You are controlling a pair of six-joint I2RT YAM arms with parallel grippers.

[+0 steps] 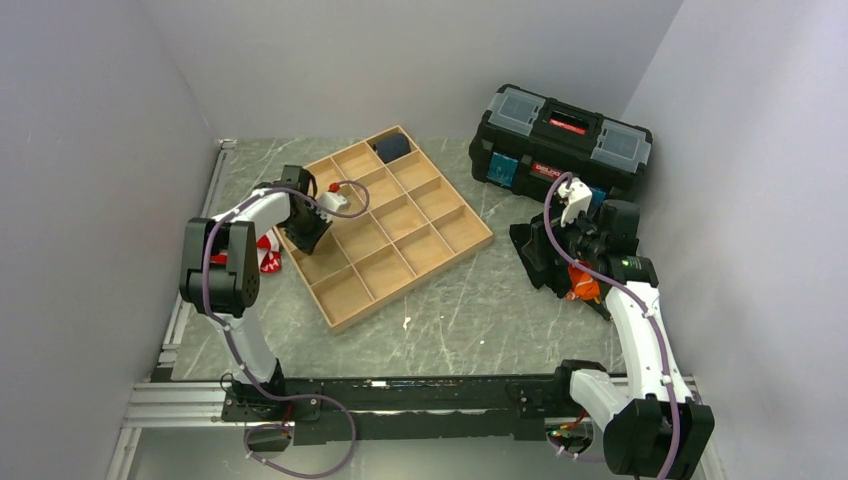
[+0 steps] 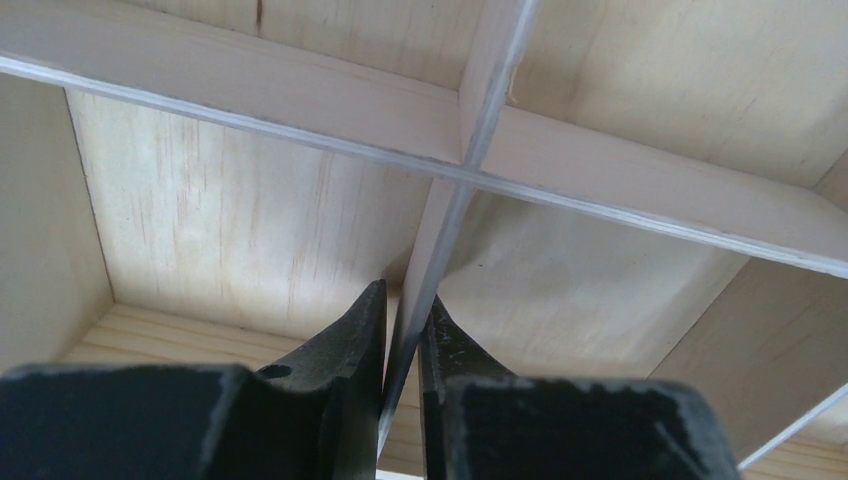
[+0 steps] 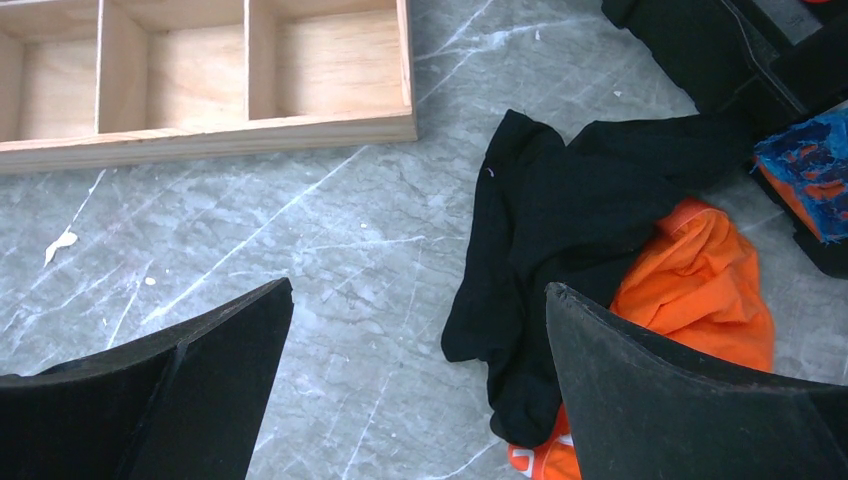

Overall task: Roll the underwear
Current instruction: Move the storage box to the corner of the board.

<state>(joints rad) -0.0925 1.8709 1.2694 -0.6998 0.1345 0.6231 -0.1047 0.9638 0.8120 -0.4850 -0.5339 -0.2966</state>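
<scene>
Arms reaching forward: left pincer [image 2: 405, 295] clamped on tray divider [image 2: 452, 205], right pincer [image 3: 417, 288] spread wide near black cloth [image 3: 570, 200].

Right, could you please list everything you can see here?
underwear: one, red and white, on the table left of the tray
tray: one, pale wood, gridded, centre
bundle: one, navy, tray's far corner compartment
toolbox: one, black, far right
black cloth: one, on the table, right side
orange cloth: one, partly under the black cloth
table: one, grey marbled
left arm: white and black, jaws closed on a tray divider
right arm: white and black, jaws open above the cloths
</scene>
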